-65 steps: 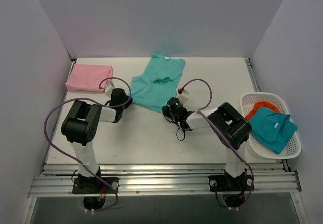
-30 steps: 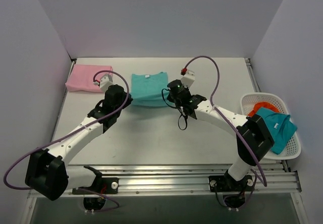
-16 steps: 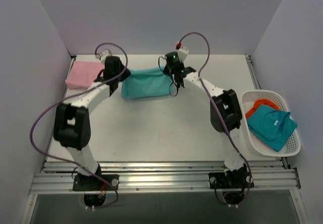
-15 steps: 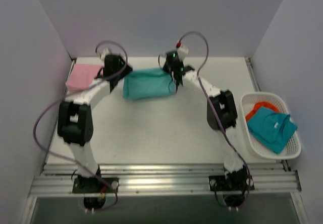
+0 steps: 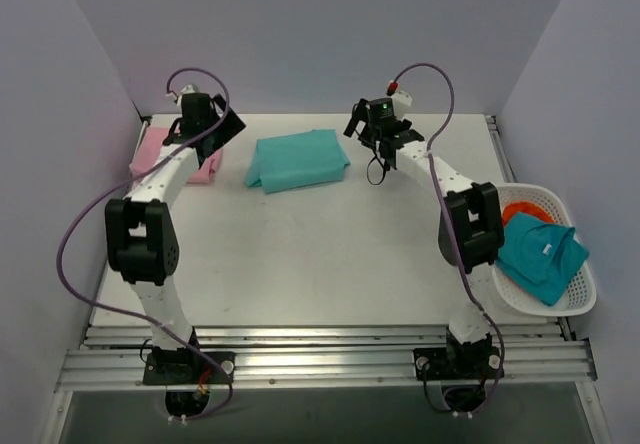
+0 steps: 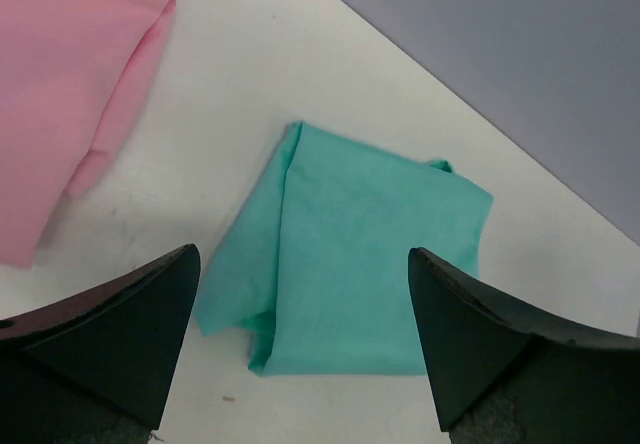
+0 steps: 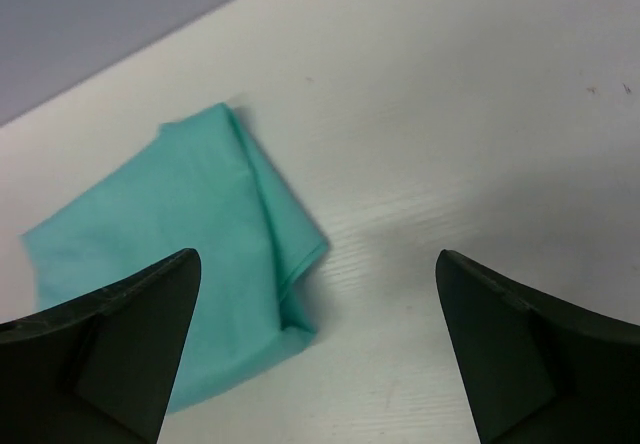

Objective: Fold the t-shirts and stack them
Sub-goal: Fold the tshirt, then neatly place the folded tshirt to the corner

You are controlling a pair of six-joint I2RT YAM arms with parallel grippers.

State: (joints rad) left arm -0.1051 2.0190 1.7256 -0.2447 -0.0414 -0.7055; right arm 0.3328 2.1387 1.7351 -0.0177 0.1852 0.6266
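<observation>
The turquoise-green t-shirt lies folded in a rough rectangle at the back middle of the table. It also shows in the left wrist view and the right wrist view. The pale pink t-shirt lies folded at the back left, partly under my left arm; its edge shows in the left wrist view. My left gripper hangs open above the table between the two shirts, holding nothing. My right gripper is open and empty, just right of the green shirt.
A white basket stands at the right edge with a teal garment and an orange one in it. Grey walls close off the back and both sides. The arm bases and a metal rail run along the near edge.
Both grippers carried the green shirt to the back while it was folded over, then opened and let it go. They have drawn apart, left arm leftward, right arm rightward; the shirt lies flat.
</observation>
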